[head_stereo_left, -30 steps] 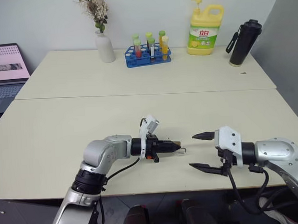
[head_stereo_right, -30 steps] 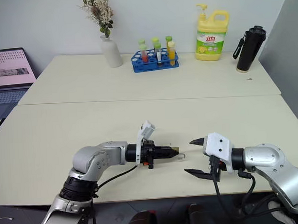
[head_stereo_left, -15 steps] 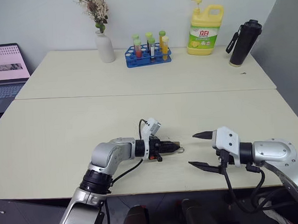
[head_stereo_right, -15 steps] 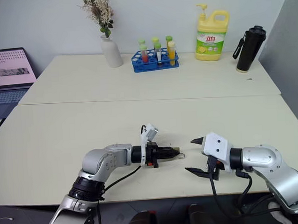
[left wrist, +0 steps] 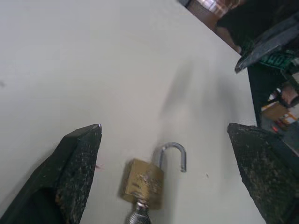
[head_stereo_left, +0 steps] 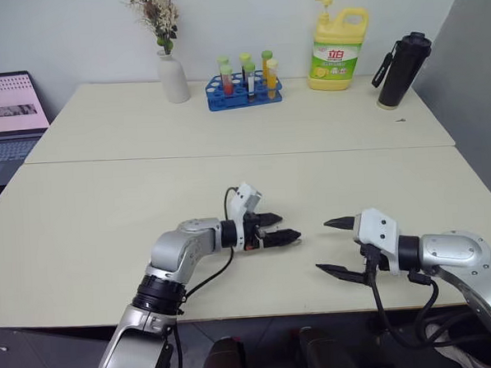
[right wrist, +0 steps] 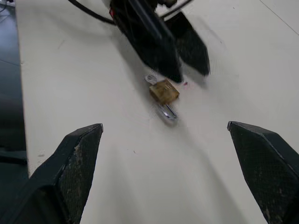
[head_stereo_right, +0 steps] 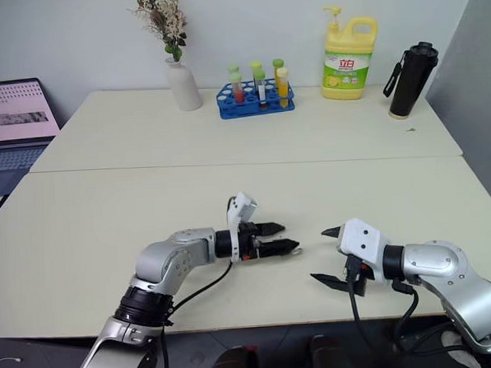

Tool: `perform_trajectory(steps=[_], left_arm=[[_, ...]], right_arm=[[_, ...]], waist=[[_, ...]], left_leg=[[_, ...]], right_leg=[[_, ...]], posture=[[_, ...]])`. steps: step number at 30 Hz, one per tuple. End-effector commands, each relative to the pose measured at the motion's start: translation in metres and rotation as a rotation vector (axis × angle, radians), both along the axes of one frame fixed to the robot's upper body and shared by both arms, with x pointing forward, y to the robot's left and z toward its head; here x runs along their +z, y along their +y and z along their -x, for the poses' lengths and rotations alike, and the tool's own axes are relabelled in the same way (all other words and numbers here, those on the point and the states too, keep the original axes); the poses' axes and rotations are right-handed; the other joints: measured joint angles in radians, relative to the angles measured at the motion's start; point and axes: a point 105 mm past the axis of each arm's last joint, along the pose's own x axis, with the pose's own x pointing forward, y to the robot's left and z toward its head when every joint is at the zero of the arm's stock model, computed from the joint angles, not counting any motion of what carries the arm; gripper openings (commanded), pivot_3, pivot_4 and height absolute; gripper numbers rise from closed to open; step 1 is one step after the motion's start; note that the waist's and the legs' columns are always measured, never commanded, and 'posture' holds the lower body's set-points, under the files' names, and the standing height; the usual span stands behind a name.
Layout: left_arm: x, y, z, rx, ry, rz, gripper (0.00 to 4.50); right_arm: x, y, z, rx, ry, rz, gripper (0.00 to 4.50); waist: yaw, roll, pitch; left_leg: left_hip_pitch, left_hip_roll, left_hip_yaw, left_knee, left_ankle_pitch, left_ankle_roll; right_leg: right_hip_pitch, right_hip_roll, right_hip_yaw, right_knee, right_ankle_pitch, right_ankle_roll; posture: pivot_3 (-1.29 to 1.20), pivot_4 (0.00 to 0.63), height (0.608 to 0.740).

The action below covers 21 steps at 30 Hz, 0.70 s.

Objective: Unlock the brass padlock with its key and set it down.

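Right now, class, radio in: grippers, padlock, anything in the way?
Left gripper open, right gripper open, both empty. Brass padlock lying on table, shackle swung open, key in its base. Nothing in the way.

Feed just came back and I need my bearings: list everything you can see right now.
brass padlock: 1, yellow-brass, shackle open, lying on front table between left hand's fingers
key: 1, silvery, in padlock's base
vase: 1, white, dried flowers, back table
test-tube rack: 1, blue, back table
soap bottle: 1, yellow, back table
flask: 1, black, back right
laptop: 1, far left
left hand: open
right hand: open
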Motion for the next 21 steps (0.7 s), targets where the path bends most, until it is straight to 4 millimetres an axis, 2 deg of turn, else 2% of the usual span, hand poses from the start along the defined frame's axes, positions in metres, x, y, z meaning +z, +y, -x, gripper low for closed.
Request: perform_trajectory(steps=[1,3,4,7,10,15,21], left_arm=[[0.039,0.009,-0.007,0.024,-0.211,0.024,4.43],[0.051,0.019,-0.005,0.029,-0.297,0.000,4.43],[0.058,0.030,0.000,0.020,-0.361,-0.039,4.43],[0.059,0.054,0.017,-0.021,-0.457,-0.172,4.43],[0.051,0.084,0.049,-0.089,-0.481,-0.313,4.43],[0.046,0.097,0.069,-0.141,-0.471,-0.366,4.43],[0.045,0.093,0.079,-0.168,-0.460,-0.372,4.43]], right_arm=[[0.011,-0.002,-0.003,0.009,-0.058,0.002,4.50],[0.011,-0.004,-0.005,0.009,-0.062,0.004,4.50],[0.012,-0.005,-0.005,0.011,-0.063,0.006,4.50],[0.015,-0.009,-0.005,0.022,-0.062,0.009,4.50],[0.017,-0.014,-0.003,0.055,-0.039,0.018,4.50],[0.019,-0.019,0.002,0.104,0.010,0.023,4.50],[0.018,-0.023,0.000,0.126,0.028,0.038,4.50]], waist=[[0.000,0.000,0.000],[-0.001,0.000,0.000],[-0.002,0.000,0.000],[-0.006,0.000,0.000],[-0.007,0.001,0.000],[0.015,0.000,0.001],[0.020,0.000,0.001]], left_leg=[[0.000,0.000,0.000,0.000,0.000,0.000],[0.000,0.000,0.000,0.000,0.000,0.000],[0.000,0.000,0.000,0.000,0.000,0.000],[0.001,0.001,0.001,-0.002,0.000,0.000],[0.001,0.002,0.002,-0.002,0.000,0.000],[0.000,0.001,0.001,-0.001,0.000,0.000],[0.001,0.001,0.002,-0.001,0.000,0.000]], right_leg=[[0.000,0.000,0.000,0.000,0.000,0.000],[0.000,0.000,0.000,0.000,0.000,0.000],[0.000,0.000,0.000,0.000,0.000,0.000],[-0.001,0.000,0.001,0.000,0.000,0.000],[-0.001,-0.001,0.001,-0.001,0.000,0.000],[0.000,-0.003,-0.001,-0.001,-0.001,-0.001],[0.000,-0.003,0.000,-0.001,0.000,0.000]], posture=[[0.00,0.150,0.740],[0.00,0.150,0.740],[0.00,0.150,0.740],[0.00,0.150,0.740],[0.00,0.150,0.740],[0.00,0.150,0.740],[0.00,0.150,0.740]])
